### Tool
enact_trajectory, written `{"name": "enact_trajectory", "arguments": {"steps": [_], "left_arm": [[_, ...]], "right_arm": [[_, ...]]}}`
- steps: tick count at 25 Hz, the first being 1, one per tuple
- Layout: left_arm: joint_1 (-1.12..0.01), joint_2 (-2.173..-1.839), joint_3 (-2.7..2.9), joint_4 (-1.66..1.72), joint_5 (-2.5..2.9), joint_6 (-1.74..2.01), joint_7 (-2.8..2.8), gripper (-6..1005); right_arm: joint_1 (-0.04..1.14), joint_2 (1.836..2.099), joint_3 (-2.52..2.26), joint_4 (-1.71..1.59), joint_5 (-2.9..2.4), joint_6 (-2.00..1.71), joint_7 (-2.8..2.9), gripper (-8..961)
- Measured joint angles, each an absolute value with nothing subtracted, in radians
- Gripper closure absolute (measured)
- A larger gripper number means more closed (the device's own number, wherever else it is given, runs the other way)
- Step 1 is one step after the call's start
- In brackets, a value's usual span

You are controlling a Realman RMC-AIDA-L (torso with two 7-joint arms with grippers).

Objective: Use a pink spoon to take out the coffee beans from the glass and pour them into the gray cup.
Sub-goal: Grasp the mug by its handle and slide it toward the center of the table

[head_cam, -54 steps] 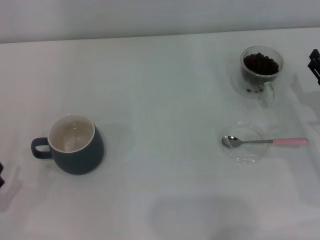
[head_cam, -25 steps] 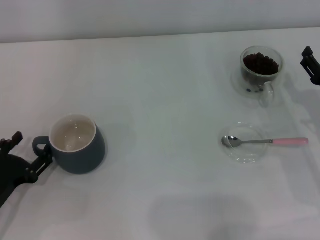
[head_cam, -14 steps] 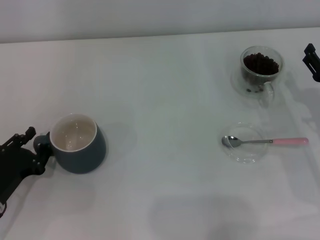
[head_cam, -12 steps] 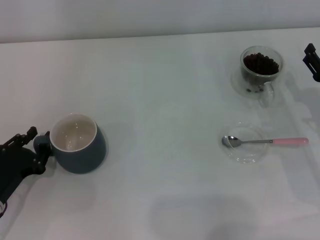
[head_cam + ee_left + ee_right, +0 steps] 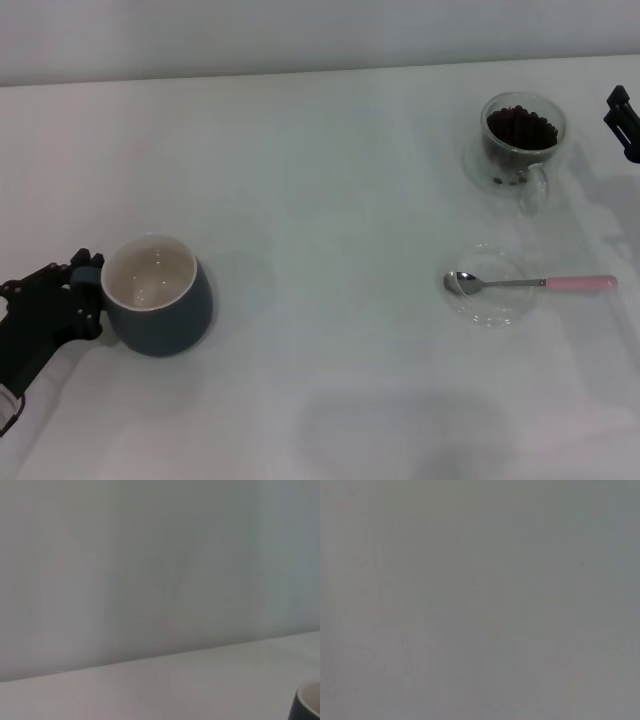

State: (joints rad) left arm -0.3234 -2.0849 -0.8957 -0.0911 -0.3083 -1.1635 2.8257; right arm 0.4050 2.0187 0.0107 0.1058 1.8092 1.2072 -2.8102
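The gray cup [image 5: 165, 315] stands at the front left of the white table, its cream inside empty. My left gripper [image 5: 82, 295] is at the cup's left side, closing, with its fingers [image 5: 85, 264] on either side of the handle, which they hide. A sliver of the cup [image 5: 307, 706] shows in the left wrist view. The glass [image 5: 522, 150] with the coffee beans [image 5: 520, 126] stands at the back right. The pink spoon [image 5: 530, 284] lies with its bowl in a shallow clear dish [image 5: 490, 300]. My right gripper [image 5: 625, 118] is at the right edge, beside the glass.
The white table [image 5: 330, 180] ends at a pale wall along the back. The right wrist view shows only a plain grey surface.
My left arm came in from the lower left and reached the cup's handle; the cup shifted slightly toward the front. The right gripper barely moved.
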Motion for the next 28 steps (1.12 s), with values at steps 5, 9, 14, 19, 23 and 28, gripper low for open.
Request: {"name": "enact_trajectory", "arguments": {"steps": [5,9,14,19,23,28], "left_arm": [[-0.323,-2.085,-0.896,-0.131,-0.308,-1.124,2.826,886],[-0.335,-2.086,-0.896,-0.138,-0.307,-1.116,2.826,887],[-0.378,-2.087,-0.89,-0.172,-0.298,-1.07,2.826,887],[-0.418,-2.09,-0.867,-0.193,-0.292,-1.035,2.826,886],[-0.448,-2.092,-0.833,-0.207,-0.291,-1.006,2.826,886],[-0.46,-2.094,-0.798,-0.244,-0.291,-0.976,2.826,886]], "right_arm": [[0.405,2.019,0.011,0.106,1.807,1.211,-2.809,79],[0.409,2.019,0.008,0.106,1.807,1.211,-2.809,79],[0.418,2.019,0.003,0.106,1.807,1.212,-2.809,79],[0.427,2.019,0.003,0.108,1.807,1.212,-2.809,79],[0.428,2.019,0.003,0.111,1.807,1.228,-2.809,78],[0.427,2.019,0.003,0.114,1.807,1.24,-2.809,78]]}}
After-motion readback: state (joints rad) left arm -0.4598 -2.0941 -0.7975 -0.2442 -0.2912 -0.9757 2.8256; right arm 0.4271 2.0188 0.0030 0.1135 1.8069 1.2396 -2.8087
